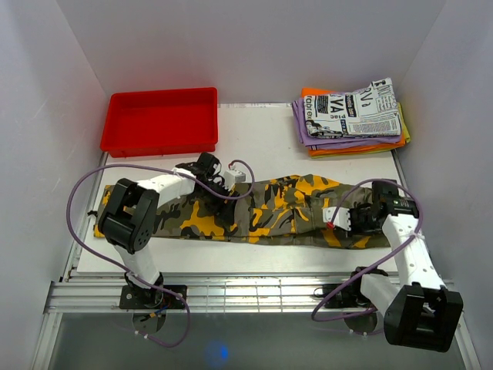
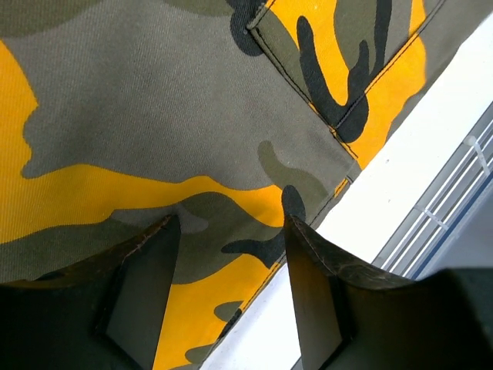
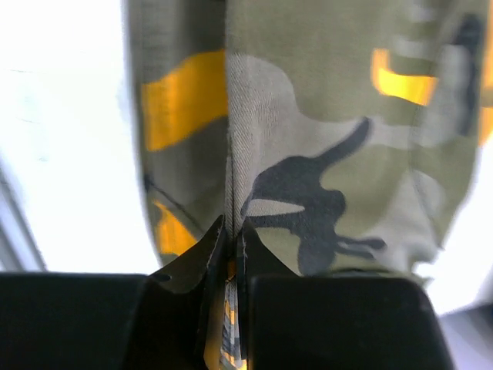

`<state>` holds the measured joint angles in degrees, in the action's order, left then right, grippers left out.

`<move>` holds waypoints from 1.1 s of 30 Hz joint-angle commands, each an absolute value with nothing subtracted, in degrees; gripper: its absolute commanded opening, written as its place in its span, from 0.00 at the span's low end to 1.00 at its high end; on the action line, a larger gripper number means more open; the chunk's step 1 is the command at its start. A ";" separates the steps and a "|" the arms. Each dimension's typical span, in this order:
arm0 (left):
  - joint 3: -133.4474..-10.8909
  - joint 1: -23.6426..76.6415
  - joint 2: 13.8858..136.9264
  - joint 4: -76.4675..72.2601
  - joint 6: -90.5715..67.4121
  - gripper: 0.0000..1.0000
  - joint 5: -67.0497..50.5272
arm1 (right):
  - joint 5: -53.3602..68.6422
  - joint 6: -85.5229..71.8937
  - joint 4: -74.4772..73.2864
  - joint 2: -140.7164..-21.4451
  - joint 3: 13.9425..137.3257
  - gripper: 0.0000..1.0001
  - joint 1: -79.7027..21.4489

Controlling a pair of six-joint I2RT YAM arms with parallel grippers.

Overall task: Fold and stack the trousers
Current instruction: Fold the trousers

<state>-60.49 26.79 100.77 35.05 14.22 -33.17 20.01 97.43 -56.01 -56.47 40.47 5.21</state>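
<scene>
The camouflage trousers (image 1: 254,212) lie stretched flat, left to right, across the white table. My left gripper (image 1: 222,185) is open just above their near edge, a little left of the middle. In the left wrist view its fingers (image 2: 146,285) straddle olive and yellow cloth (image 2: 154,131) next to a hem and a pocket seam, with nothing held between them. My right gripper (image 1: 340,218) is at the right end of the trousers. In the right wrist view it (image 3: 231,231) is shut on a pinched fold of the cloth (image 3: 323,154), which hangs lifted in front of the camera.
A red tray (image 1: 162,137) stands at the back left. A stack of folded garments (image 1: 350,116), newspaper print on top of purple and orange, sits at the back right. White walls enclose the table; metal rails (image 1: 254,297) run along the near edge.
</scene>
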 commanded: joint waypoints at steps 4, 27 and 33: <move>-61.78 26.37 102.92 35.51 13.97 0.67 -31.90 | 19.52 97.21 -52.93 -57.12 29.10 0.08 4.05; -59.42 50.09 93.69 17.87 31.90 0.58 -20.22 | 21.71 83.50 -44.56 -71.81 32.34 0.08 1.14; -60.55 53.26 97.99 12.22 31.99 0.55 -19.16 | 21.71 83.41 -45.00 -71.54 32.87 0.08 1.05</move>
